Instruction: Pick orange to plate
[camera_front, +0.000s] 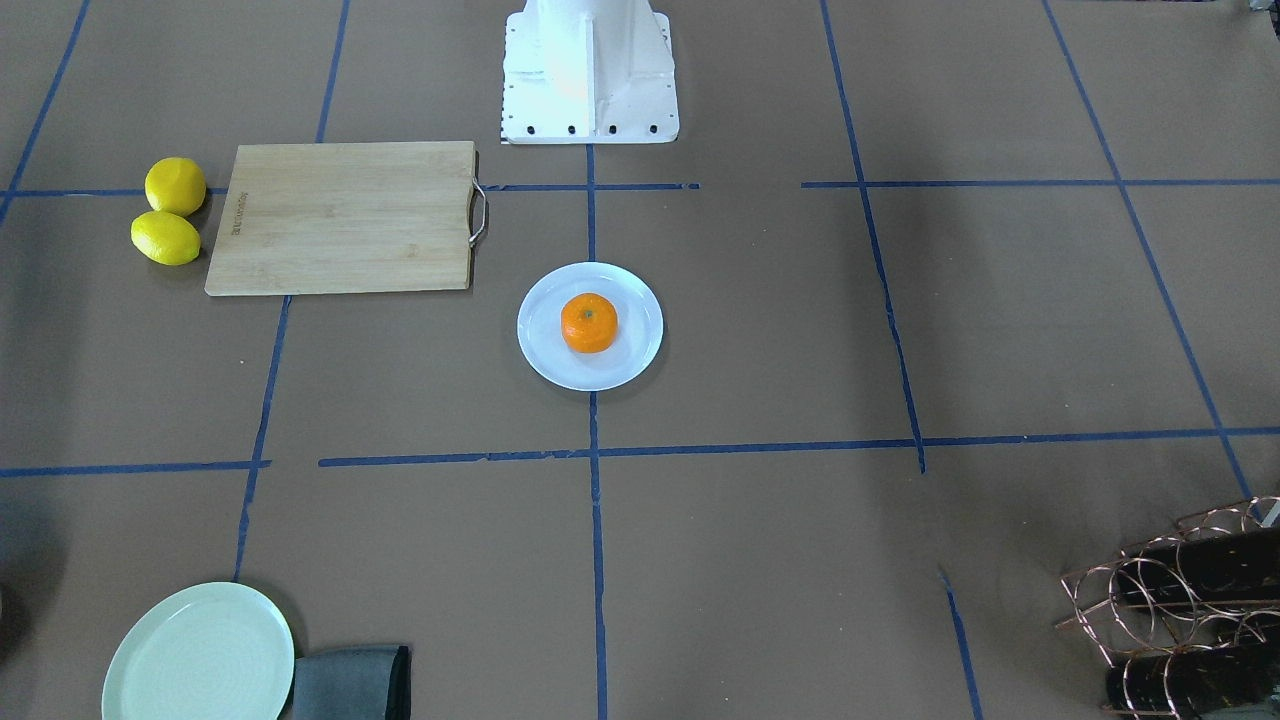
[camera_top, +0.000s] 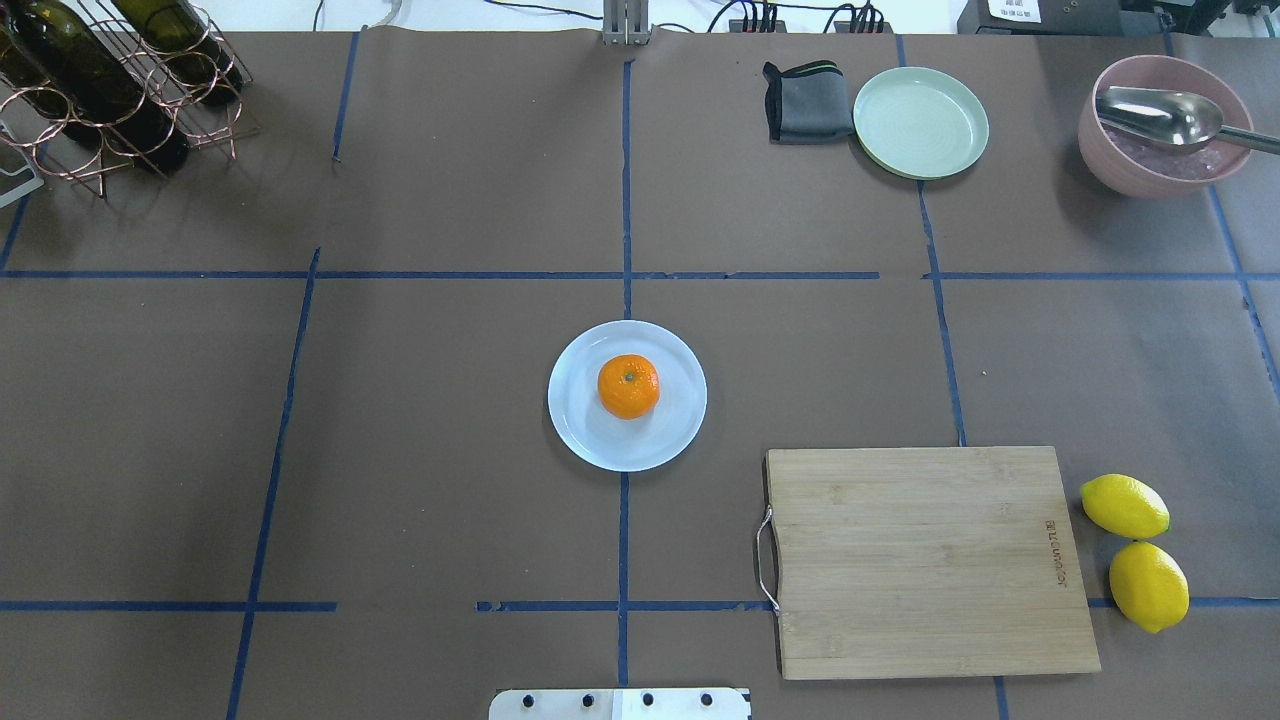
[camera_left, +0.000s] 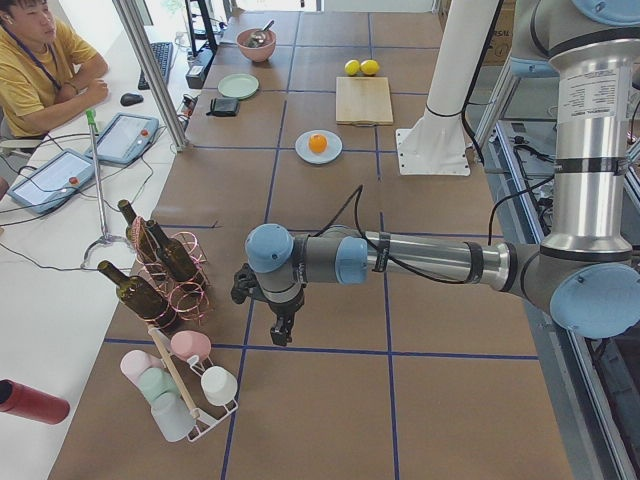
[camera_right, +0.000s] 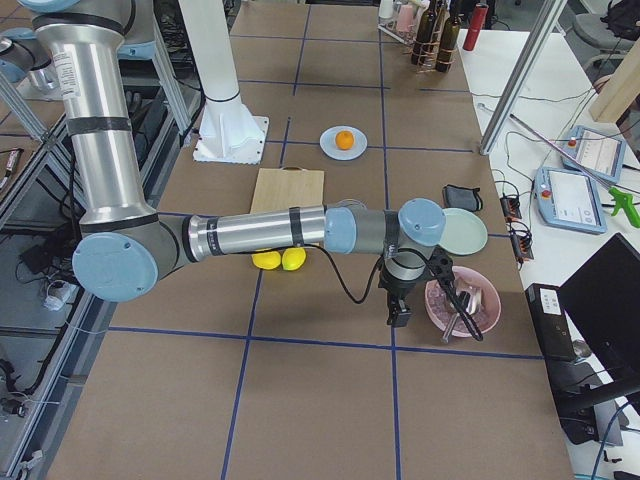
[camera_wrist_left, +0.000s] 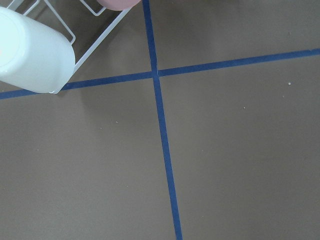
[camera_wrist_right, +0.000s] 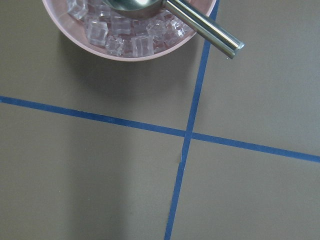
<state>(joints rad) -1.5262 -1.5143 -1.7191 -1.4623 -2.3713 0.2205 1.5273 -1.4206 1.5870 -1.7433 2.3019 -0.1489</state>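
Note:
The orange (camera_front: 589, 322) sits stem-dimple up in the middle of the pale bluish-white plate (camera_front: 632, 366) at the table's centre; the overhead view shows the same orange (camera_top: 628, 386) on that plate (camera_top: 590, 440). No gripper is near it. My left gripper (camera_left: 280, 335) hangs over bare table at the table's left end, beside a cup rack. At the opposite end, my right gripper (camera_right: 400, 318) hangs beside a pink bowl. Both grippers show only in the side views, so I cannot tell whether they are open or shut.
A bamboo cutting board (camera_top: 930, 560) lies to the right of the plate, with two lemons (camera_top: 1125, 505) beyond it. Far right stand a green plate (camera_top: 920, 122), a grey cloth (camera_top: 803, 102) and a pink ice bowl (camera_top: 1160, 160). A wine-bottle rack (camera_top: 110, 90) stands far left.

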